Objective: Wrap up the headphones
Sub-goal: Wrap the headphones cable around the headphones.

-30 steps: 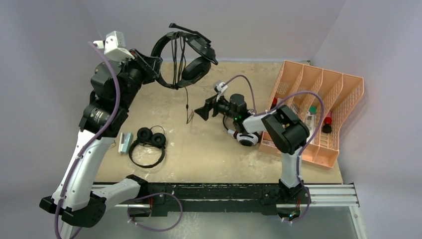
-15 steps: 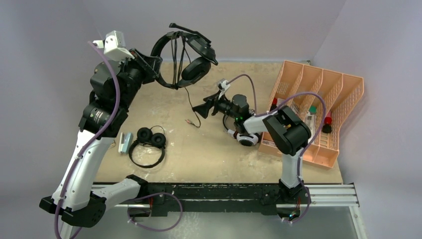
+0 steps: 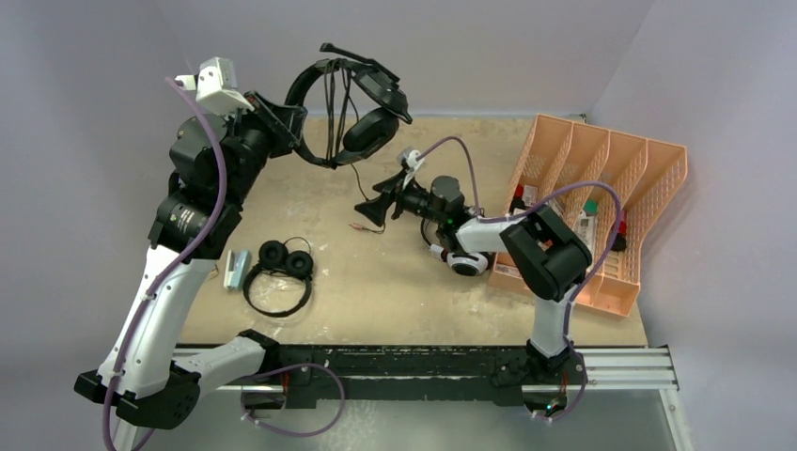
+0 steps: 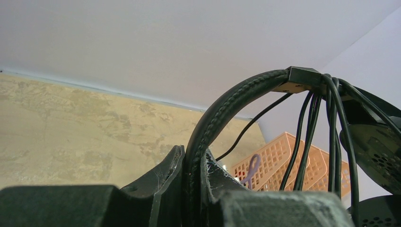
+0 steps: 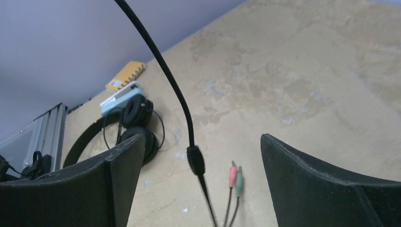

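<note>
Over the far left side of the table [image 3: 423,301], up in the air, the left gripper [image 3: 282,117] is squeezed tight on the band of the big black headphones [image 3: 367,132]. Nearer the front, the small black headphones [image 3: 285,261] lie flat, just beside a little blue-and-white thing [image 3: 235,269]. A thin black cord [image 3: 358,183] hangs down from the big headphones, and its pink and green plugs [image 5: 235,177] are down by the table. The right gripper [image 3: 376,202] has its fingers spread wide, with the cord between them, touching neither. The white-and-black headphones [image 3: 462,263] lie under the right arm, beside the orange tray [image 3: 648,188].
</note>
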Tool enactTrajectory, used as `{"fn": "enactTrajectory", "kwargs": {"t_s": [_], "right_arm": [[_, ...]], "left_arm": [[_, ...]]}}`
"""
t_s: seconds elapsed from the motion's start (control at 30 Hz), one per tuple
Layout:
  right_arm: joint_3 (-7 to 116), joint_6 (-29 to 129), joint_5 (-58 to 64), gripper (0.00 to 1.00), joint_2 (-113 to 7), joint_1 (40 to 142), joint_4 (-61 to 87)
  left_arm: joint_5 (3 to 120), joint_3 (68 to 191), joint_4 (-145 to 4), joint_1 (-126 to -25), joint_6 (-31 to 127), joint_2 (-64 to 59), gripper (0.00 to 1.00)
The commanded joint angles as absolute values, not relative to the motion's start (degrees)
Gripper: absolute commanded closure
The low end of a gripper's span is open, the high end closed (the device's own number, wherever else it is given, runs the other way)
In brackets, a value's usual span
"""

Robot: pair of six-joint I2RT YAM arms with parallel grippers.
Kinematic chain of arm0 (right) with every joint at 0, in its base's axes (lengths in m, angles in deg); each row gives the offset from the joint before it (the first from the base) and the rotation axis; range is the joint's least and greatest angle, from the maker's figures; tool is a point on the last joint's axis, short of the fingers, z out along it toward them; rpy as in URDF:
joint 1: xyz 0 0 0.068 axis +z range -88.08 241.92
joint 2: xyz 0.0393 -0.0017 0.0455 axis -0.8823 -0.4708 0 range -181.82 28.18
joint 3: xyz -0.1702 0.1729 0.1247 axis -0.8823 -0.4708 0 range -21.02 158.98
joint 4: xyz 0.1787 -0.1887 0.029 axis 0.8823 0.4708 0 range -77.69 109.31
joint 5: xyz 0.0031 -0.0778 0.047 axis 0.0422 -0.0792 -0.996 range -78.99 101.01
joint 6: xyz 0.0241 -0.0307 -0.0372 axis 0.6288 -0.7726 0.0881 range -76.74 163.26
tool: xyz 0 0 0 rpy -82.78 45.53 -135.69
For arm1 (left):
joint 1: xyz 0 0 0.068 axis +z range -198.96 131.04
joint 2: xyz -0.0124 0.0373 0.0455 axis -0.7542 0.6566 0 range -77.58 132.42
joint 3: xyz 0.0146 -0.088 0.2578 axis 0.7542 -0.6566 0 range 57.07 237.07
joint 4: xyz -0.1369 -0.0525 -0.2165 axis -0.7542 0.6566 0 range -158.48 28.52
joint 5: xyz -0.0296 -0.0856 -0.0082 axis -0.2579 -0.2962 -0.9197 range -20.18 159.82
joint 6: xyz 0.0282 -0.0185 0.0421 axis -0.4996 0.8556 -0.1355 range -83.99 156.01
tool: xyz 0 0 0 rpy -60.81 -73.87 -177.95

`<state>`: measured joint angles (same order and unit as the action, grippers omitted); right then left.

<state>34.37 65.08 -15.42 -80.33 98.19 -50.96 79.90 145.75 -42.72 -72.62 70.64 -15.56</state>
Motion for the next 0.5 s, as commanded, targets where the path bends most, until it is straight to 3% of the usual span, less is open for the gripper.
{"fn": "enactTrajectory", "kwargs": {"t_s": [0.0,0.07,0.13,0.33,0.37,0.47], "right_arm": [[35.07,64.05,-10.72,0.09,-83.76,99.19,-53.78],[34.31,65.62,-11.15,0.14,-85.91,99.25,-56.26],[34.13,64.62,-10.90,0.28,-87.29,99.18,-57.54],[32.96,64.75,-12.74,0.96,-88.48,99.34,-58.28],[31.90,64.62,-12.30,1.00,-87.54,99.42,-57.57],[27.10,63.43,-9.33,1.00,-82.64,100.59,-53.59]], "left_arm": [[80.35,148.75,-47.64,-72.78,70.18,-17.17,1.00],[80.08,148.48,-47.95,-72.78,70.33,-17.00,1.00],[80.16,148.48,-48.08,-72.78,70.33,-16.58,1.00],[87.75,149.57,-48.75,-72.78,71.90,-15.00,1.00],[90.20,149.76,-49.18,-72.78,72.11,-14.42,1.00],[97.79,151.60,-50.69,-72.78,70.72,-11.35,1.00]]}}
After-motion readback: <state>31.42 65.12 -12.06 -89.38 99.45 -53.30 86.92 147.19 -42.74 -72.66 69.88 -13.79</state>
